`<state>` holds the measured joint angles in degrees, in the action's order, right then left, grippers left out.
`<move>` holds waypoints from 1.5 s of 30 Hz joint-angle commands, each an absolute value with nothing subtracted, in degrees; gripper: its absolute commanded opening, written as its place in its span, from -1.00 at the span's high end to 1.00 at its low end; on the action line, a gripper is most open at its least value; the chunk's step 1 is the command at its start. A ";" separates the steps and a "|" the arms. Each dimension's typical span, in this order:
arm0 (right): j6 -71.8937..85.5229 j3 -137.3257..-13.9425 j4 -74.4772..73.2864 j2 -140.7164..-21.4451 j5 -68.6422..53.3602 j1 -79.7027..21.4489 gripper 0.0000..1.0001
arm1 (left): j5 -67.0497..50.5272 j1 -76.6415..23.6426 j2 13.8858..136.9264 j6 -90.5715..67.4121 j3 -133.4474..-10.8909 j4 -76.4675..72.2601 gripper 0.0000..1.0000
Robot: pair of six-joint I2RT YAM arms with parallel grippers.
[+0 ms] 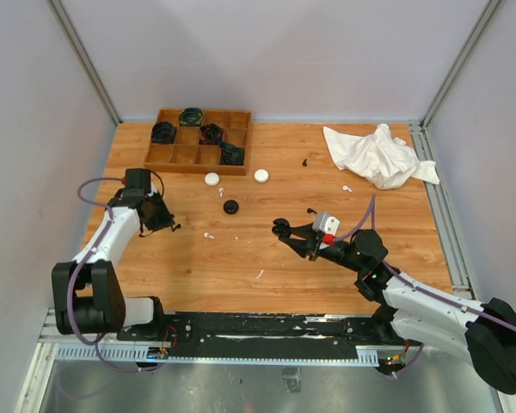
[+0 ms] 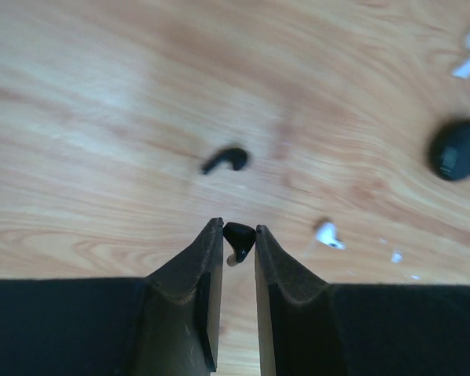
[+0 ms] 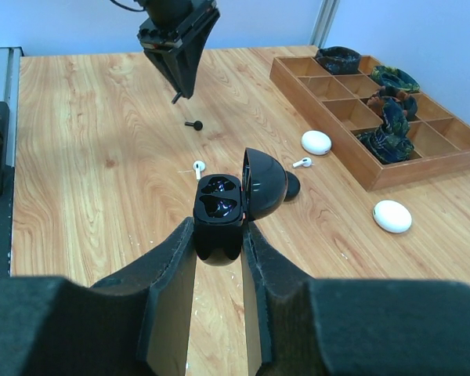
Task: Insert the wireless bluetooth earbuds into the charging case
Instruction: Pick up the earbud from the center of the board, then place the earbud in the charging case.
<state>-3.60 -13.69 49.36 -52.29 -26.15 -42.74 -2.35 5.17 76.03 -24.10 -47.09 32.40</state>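
My left gripper (image 2: 236, 227) is shut on a small black earbud (image 2: 240, 239), held just above the wood table; it also shows in the right wrist view (image 3: 178, 86). A second black earbud (image 2: 225, 160) lies on the table just ahead of it. My right gripper (image 3: 219, 225) is shut on an open black charging case (image 3: 219, 205), lid (image 3: 265, 185) tipped back, both sockets empty. In the top view the left gripper (image 1: 168, 224) is at the left and the right gripper (image 1: 285, 231) with the case is mid-table. White earbuds (image 3: 198, 168) (image 3: 301, 163) lie loose.
A closed black case (image 1: 231, 206) and two white cases (image 1: 211, 179) (image 1: 261, 175) lie in front of a wooden compartment tray (image 1: 175, 157) holding dark items. A crumpled white cloth (image 1: 377, 155) is at the back right. More loose earbuds (image 1: 347, 187) (image 1: 304, 162) lie mid-table.
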 commanded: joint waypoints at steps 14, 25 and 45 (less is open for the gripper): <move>-9.23 -18.76 52.72 -58.08 -23.03 -43.58 0.96 | -5.92 -14.92 54.41 -42.75 -38.30 10.32 0.74; -10.28 -17.99 63.49 -62.63 -21.74 -43.59 0.97 | 4.74 -33.18 48.70 -46.38 -38.84 -1.54 0.71; -7.51 -17.45 68.37 -63.96 -20.20 -43.57 0.99 | 21.45 -53.84 52.03 -41.50 -37.77 -15.41 0.70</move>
<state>-8.78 -17.21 63.37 -63.66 -21.34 -42.74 16.69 -51.88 51.20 -42.46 -38.57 -11.05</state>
